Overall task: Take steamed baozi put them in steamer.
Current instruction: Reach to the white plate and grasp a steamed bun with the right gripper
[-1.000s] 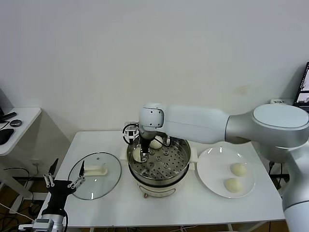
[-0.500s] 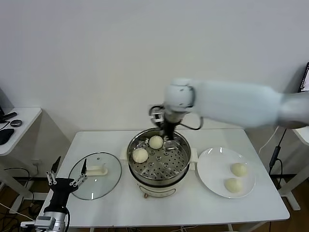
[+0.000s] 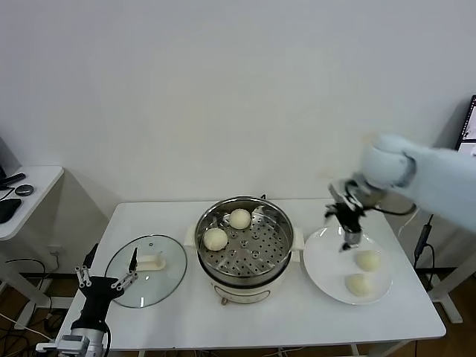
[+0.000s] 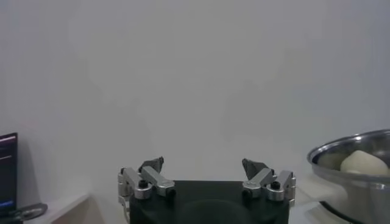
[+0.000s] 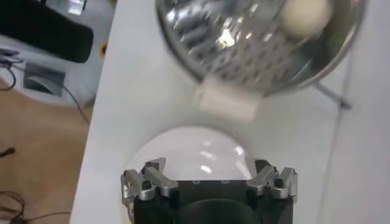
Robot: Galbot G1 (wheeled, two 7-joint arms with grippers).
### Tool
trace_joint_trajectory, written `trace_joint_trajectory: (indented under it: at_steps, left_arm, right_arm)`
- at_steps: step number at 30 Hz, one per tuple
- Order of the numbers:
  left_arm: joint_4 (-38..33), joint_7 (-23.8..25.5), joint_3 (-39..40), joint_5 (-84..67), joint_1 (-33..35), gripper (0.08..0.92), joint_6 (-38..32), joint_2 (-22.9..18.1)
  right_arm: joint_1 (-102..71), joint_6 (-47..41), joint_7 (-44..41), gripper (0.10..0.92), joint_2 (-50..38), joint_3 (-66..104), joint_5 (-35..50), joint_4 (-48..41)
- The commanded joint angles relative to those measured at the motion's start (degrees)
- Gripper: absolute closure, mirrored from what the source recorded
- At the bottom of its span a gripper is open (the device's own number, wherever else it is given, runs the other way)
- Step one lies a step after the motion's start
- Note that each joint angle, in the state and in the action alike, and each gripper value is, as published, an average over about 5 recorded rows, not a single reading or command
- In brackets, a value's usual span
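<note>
The steel steamer (image 3: 245, 256) stands mid-table with two cream-white baozi inside on the perforated tray, one at the back (image 3: 239, 219) and one at the left (image 3: 216, 238). Two more baozi (image 3: 367, 260) (image 3: 358, 284) lie on the white plate (image 3: 327, 260) to its right. My right gripper (image 3: 347, 239) is open and empty, above the plate's back edge, just left of the nearer-back baozi. The right wrist view shows the plate (image 5: 183, 149) below the open jaws and the steamer (image 5: 244, 67) with one baozi (image 5: 304, 17). My left gripper (image 3: 104, 282) is open, parked low at the table's front left.
A round glass lid (image 3: 146, 280) with a white handle lies on the table left of the steamer. A side table (image 3: 22, 197) with dark items stands at far left. A monitor edge (image 3: 467, 137) shows at far right.
My right arm has left the steamer, where it let go of a baozi at the left, and swung right to over the plate. The left arm has barely moved.
</note>
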Motion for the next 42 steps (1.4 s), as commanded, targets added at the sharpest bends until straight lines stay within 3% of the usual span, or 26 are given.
trace_joint_trajectory:
  at_steps: [1, 14, 32, 42]
  left_arm:
    - [-0.2, 0.0, 0.0, 0.6, 0.3, 0.177, 0.1, -0.5]
    - [-1.0, 0.0, -1.2, 1.7, 1.8, 0.177, 0.1, -1.7]
    - [-0.1, -0.1, -1.9, 1.9, 1.8, 0.177, -0.1, -1.3]
    - [-0.3, -0.1, -1.9, 2.0, 1.9, 0.177, -0.2, -1.5]
  right_arm:
    - [-31.0, 7.4, -0.2, 0.203, -13.3, 23.3, -13.8, 0.1]
    - [-45.4, 10.8, 3.7, 0.203, -7.6, 35.3, -21.3, -9.3]
    - [-46.0, 8.9, 5.1, 0.21, -1.4, 34.9, -20.8, -12.9]
    - [-45.5, 7.9, 4.0, 0.431, -1.4, 35.0, -21.9, -12.9]
